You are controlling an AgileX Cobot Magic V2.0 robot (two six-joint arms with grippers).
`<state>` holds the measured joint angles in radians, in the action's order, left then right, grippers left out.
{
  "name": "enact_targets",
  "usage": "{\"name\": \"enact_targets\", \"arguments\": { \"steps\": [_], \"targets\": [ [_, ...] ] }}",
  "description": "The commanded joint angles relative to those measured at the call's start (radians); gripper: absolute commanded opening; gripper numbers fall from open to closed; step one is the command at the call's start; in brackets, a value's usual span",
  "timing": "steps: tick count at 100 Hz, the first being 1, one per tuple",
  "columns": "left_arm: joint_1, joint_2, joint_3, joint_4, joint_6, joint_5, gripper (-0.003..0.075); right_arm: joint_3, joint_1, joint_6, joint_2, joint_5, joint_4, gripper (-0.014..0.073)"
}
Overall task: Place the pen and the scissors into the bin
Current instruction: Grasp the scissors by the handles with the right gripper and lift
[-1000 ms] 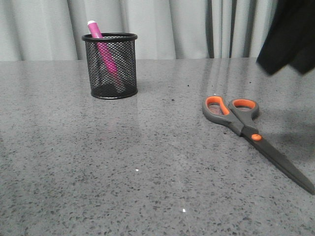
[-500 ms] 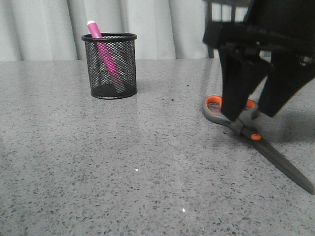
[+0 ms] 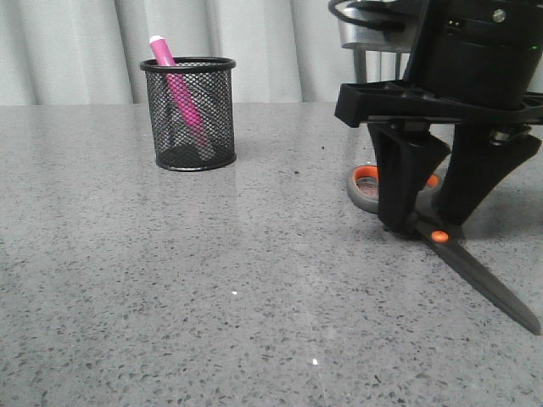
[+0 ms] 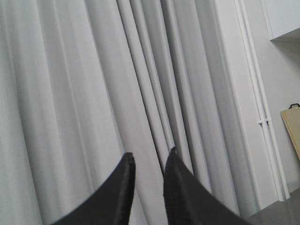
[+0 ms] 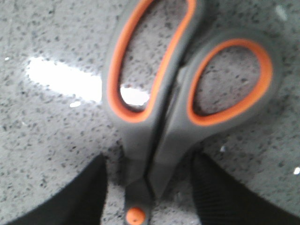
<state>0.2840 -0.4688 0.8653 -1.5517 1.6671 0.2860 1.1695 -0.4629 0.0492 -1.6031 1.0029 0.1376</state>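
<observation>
The pink pen [image 3: 179, 88] stands tilted inside the black mesh bin [image 3: 192, 114] at the back left of the table. The scissors [image 3: 475, 270] lie flat at the right, handles towards the back, blades towards the front right. My right gripper [image 3: 428, 219] is open and down at the table, one finger on each side of the scissors' neck just behind the orange pivot screw [image 5: 135, 216]. The right wrist view shows the handles [image 5: 187, 79] between the open fingers [image 5: 220, 197], not pinched. My left gripper [image 4: 149, 161] points at the curtain, slightly open and empty.
A grey curtain [image 3: 280, 42] hangs behind the speckled grey table [image 3: 212, 288]. In the left wrist view a white wall and a wooden board [image 4: 293, 126] show at the far edge.
My right arm came down from the upper right over the scissors. Its open fingers now straddle the scissors' neck at the table. The scissors, the pen and the bin have not moved.
</observation>
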Motion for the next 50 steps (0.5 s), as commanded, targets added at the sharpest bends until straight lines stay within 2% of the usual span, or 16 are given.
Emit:
{"name": "enact_targets", "arguments": {
  "steps": [1,8,17,38,50],
  "targets": [
    [0.007,-0.006,0.022,-0.03,-0.01,-0.007,0.0134,0.017,0.0,-0.001,-0.009,-0.041,0.005,0.0253],
    [0.007,-0.006,0.022,-0.03,-0.01,-0.007,0.0134,0.017,0.0,-0.001,-0.02,-0.039,0.005,0.0135],
    [0.007,-0.006,0.022,-0.03,-0.01,-0.007,0.0134,0.017,0.0,-0.004,-0.022,-0.045,-0.001,-0.0076],
    [0.007,-0.006,0.02,-0.03,-0.01,-0.007,0.0134,0.117,0.0,-0.004,0.008,-0.02,-0.065,-0.0053],
    [0.007,-0.006,0.02,-0.03,-0.01,-0.009,0.0134,0.214,0.0,-0.004,0.084,-0.076,-0.058,-0.0053]
  ]
}}
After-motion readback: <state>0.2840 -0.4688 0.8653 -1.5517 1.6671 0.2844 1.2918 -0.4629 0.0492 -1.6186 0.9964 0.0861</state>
